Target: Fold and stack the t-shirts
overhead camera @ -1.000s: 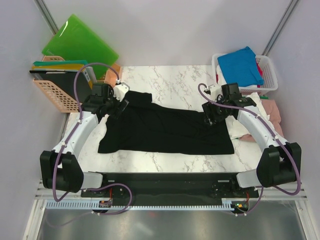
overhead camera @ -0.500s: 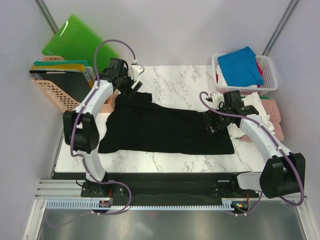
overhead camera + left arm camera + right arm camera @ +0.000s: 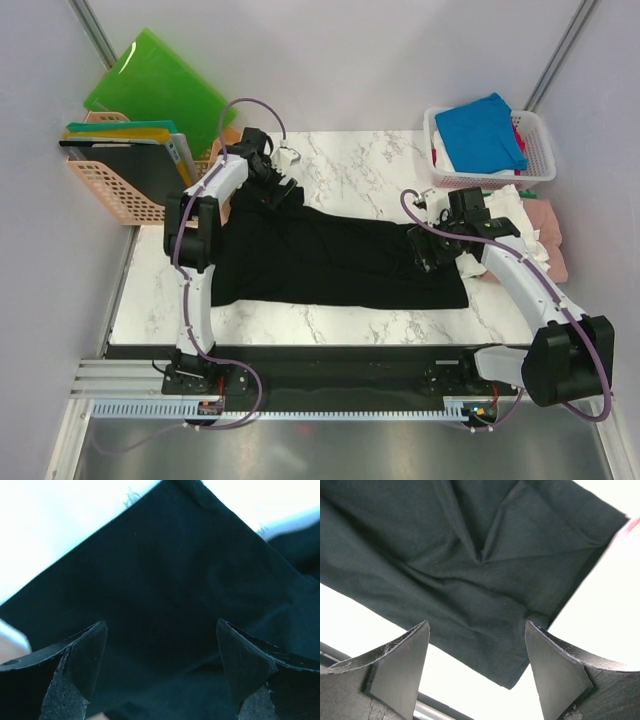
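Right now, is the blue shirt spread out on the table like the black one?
No, the blue shirt sits bunched on top of the white basket at the far right corner of the table.

Left hand (image 3: 272,183): one second ago it stands at the left edge of the black t-shirt (image 3: 340,265). Half a second ago it is beyond the shirt's far-left corner. It is now over the shirt's far-left sleeve, fingers spread apart with nothing between them. The left arm, formerly low beside the shirt, is now extended across its left edge and hides part of it. Right hand (image 3: 432,245): shifted slightly toward the near side over the shirt's right end.
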You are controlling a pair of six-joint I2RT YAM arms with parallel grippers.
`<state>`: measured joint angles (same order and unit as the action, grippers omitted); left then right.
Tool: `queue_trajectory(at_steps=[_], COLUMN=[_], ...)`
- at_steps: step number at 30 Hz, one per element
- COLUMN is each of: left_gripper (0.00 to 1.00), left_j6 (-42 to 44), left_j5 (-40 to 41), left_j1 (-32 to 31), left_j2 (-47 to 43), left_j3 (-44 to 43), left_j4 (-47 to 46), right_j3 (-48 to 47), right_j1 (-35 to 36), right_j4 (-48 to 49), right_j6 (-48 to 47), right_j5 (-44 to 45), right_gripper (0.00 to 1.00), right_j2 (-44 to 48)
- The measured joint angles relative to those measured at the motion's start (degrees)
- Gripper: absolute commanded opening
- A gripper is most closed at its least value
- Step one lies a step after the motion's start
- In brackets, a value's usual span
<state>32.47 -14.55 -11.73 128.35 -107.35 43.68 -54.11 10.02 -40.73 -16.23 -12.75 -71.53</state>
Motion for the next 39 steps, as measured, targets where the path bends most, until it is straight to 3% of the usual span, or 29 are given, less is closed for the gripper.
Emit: queue_trajectory(at_steps=[8, 24, 26, 27, 30, 33, 36, 39], left_gripper=[0.98, 0.95, 0.85, 0.69, 0.4, 0.25, 0.02, 0.02], left_j6=[-3.74, -6.1, -6.23, -6.4, -7.32, -7.69, -8.0, -8.0], left_j5=[2.36, 5.38, 5.29, 5.16, 4.98, 5.42, 5.92, 6.58], left_j1=[0.02, 0.09, 0.07, 0.07, 0.0, -0.15, -0.31, -0.31], left_j2=[7.26, 12.57, 12.87, 13.05, 13.75, 14.34, 14.53, 14.53], left_j3=[-10.6, -14.84, -15.21, -15.41, -16.13, -16.7, -16.79, -16.76], left_j4=[-0.9, -5.27, -5.44, -5.55, -6.34, -7.02, -7.87, -8.15], right_j3=[2.25, 2.47, 2.47, 2.47, 2.47, 2.47, 2.47, 2.47], right_j1=[0.0, -0.02, -0.02, -0.02, -0.02, -0.02, 0.0, -0.02], right_j4=[-0.39, -0.5, -0.48, -0.48, -0.48, -0.46, -0.44, -0.44], right_j6=[-0.07, -0.07, -0.07, -0.07, -0.07, -0.07, -0.07, -0.09], right_j5=[-2.54, -1.97, -1.97, -1.95, -1.9, -1.79, -1.64, -1.31], right_gripper=[0.84, 0.84, 0.84, 0.84, 0.84, 0.84, 0.84, 0.84], right_j2=[2.89, 4.81, 4.83, 4.81, 4.83, 4.81, 4.81, 4.81])
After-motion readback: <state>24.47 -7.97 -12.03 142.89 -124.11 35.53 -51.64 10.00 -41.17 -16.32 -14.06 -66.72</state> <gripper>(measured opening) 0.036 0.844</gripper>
